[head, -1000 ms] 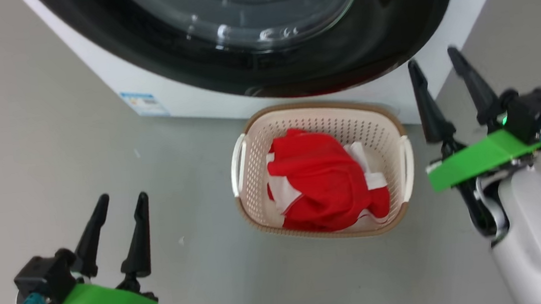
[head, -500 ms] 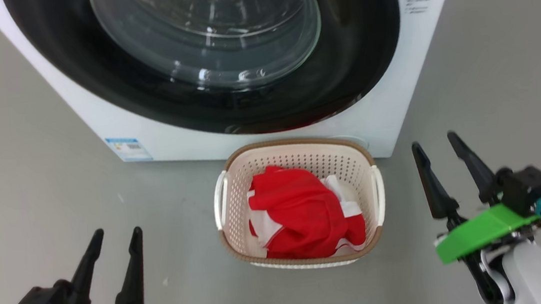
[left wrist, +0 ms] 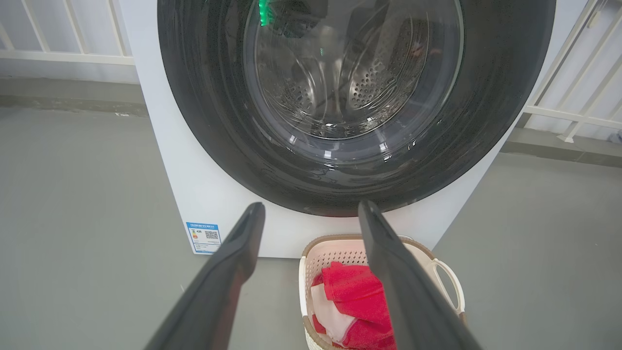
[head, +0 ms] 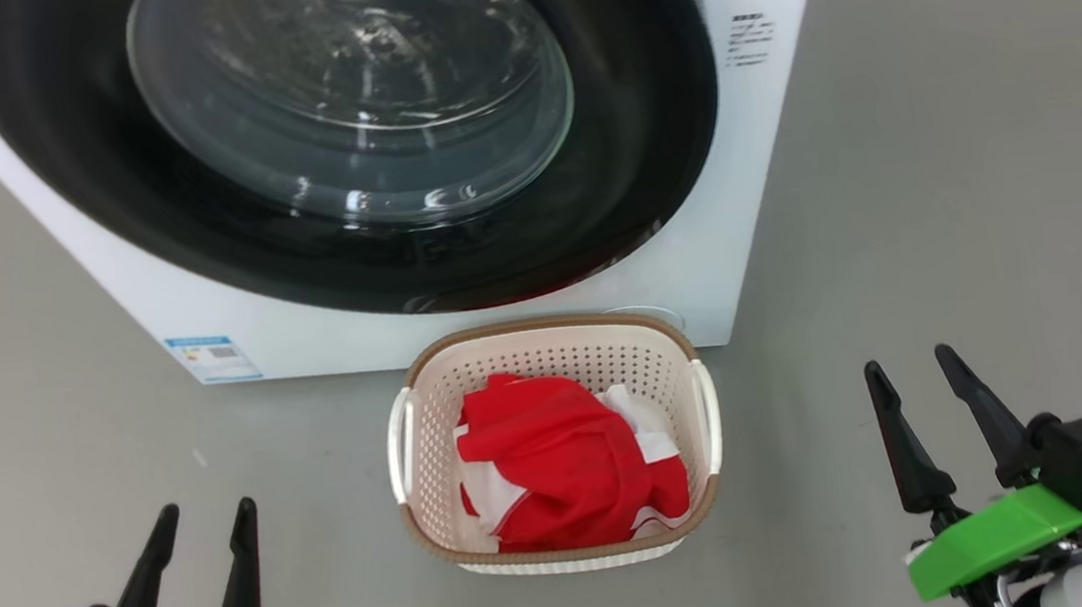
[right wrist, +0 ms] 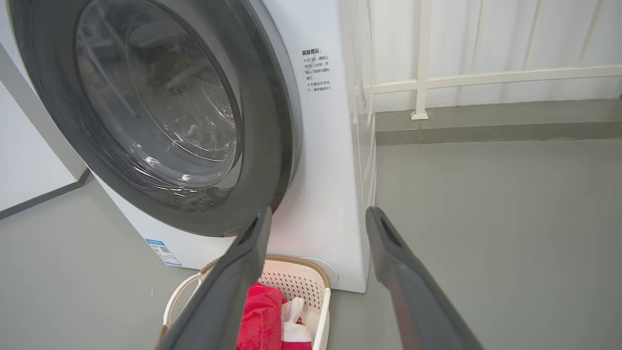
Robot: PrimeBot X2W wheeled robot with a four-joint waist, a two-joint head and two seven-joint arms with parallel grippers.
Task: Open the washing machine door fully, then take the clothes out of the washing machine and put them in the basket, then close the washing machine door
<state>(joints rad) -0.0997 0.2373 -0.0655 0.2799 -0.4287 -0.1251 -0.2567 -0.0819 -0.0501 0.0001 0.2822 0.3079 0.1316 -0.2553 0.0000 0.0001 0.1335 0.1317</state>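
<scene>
large round glossy black-rimmed door [head: 359, 292] lay flat against the white front-loading washing machine [head: 748, 171], apparently shut. soft, light red-and-white garments [head: 558, 463] sat bunched in the small cream perforated plastic basket [head: 544, 328] on the floor [head: 943, 201] below it; any raised fold would give a hold. left pincer [head: 206, 507] and right pincer [head: 907, 359] stood wide and empty, flanking the basket.

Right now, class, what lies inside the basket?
Red clothes with white parts lie in the basket. Its bottom beneath them is covered, so anything underneath cannot be seen.
</scene>
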